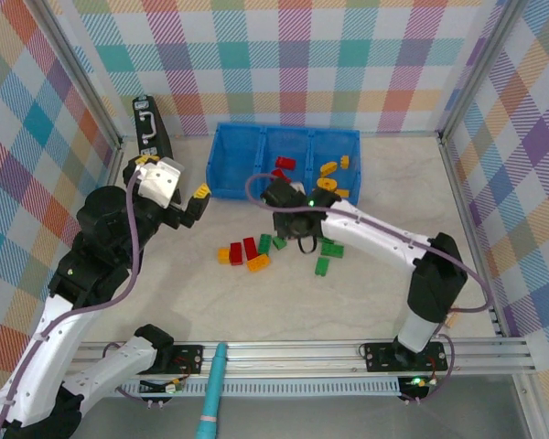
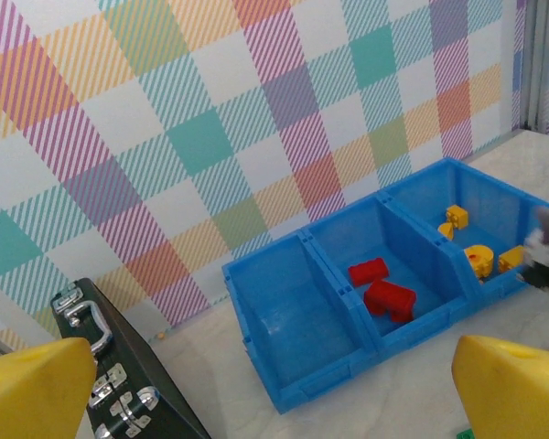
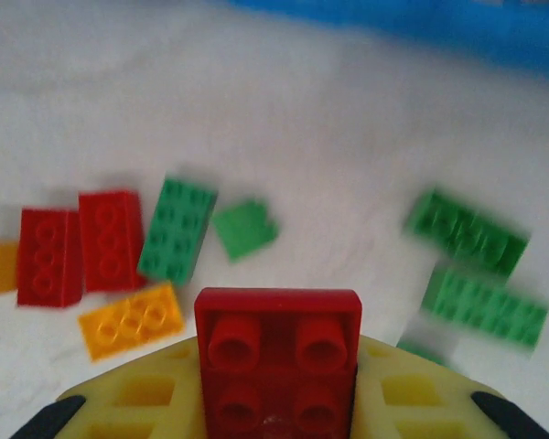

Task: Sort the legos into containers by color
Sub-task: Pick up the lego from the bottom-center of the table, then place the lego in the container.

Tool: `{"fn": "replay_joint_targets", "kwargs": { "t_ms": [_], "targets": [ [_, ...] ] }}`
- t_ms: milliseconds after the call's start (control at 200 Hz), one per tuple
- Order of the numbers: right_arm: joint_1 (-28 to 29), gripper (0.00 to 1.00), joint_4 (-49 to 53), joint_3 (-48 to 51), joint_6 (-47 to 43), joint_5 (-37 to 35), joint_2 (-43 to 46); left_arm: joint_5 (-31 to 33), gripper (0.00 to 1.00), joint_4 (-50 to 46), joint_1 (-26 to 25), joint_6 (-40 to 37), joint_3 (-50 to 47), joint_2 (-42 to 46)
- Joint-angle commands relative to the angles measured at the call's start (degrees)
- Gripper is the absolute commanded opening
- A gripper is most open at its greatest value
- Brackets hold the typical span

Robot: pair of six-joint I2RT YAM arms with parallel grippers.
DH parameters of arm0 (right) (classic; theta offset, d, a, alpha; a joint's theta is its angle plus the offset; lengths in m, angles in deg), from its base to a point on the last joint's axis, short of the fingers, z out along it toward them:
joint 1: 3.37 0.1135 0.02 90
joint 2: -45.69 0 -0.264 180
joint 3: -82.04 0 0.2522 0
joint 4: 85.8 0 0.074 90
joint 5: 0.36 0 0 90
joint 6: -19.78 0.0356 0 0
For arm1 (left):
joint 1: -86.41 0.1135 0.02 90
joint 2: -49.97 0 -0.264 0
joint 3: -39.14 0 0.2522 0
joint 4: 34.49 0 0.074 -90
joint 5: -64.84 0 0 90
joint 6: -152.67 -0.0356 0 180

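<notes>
nearest the arms, nine loose legos (image 1: 258,263) lie on the counter (image 1: 183,302), well short of the tray: two yellow-orange, two red side by side, and five green, two just beside the reds and three off to the right. just beyond them, among the greens, the right fingers (image 3: 398,389) are clenched on a small red brick (image 3: 279,352), which stands studs-forward between the yellow pads. whether it is off the counter i cannot tell. further left and back, the left fingers (image 2: 517,384) are released, spread wide with nothing between them, hanging near the tray's left end and the black case (image 2: 137,402). at the far side sits the blue tray (image 1: 221,160): its left compartment is bare, the middle one has two red pieces (image 2: 384,297), and the right one has a few yellow-orange pieces (image 2: 480,261), one of them round. so the sort looks begun but less than half done. no green is binned, and the held red plausibly belongs in the middle compartment.
</notes>
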Motion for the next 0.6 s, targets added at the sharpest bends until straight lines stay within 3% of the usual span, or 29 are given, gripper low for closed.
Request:
{"fn": "replay_joint_targets", "kwargs": {
  "t_ms": [0,135,305,595],
  "targets": [
    [-3.29,0.3,-3.06,-5.71,-18.48,-3.56,-5.4,0.88,1.0,-1.04,-0.76,-1.02,2.5,0.23],
    [-7.64,0.31,-7.07,-14.42,-25.81,-1.86,-12.71,3.23,1.0,-0.71,-0.76,-1.37,1.87,-0.45],
    [-12.67,0.31,-7.55,-24.16,-28.79,2.31,-21.38,3.55,1.0,-1.72,-0.76,-1.97,2.58,-3.96],
    [-17.07,0.31,-11.67,-30.91,-33.06,5.99,-29.79,2.11,1.0,-0.63,-0.67,-1.67,1.89,-9.31]
  ]
}}
